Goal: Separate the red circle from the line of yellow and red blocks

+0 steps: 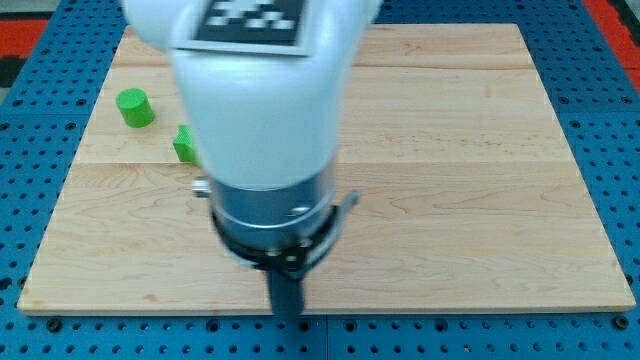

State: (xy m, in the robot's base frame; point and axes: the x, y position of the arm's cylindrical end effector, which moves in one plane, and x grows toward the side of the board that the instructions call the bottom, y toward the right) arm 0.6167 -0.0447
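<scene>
The arm (262,110) fills the middle of the view, white above and dark at its collar; the rod comes down from it, and the tip (288,318) sits at the near edge of the wooden board (470,180) — no block is close to it. The rod has nothing that opens or closes. At the far left stands a green cylinder (134,107); a second green block (184,146), half hidden by the arm, lies right of it. The red circle and the yellow and red line cannot be seen
</scene>
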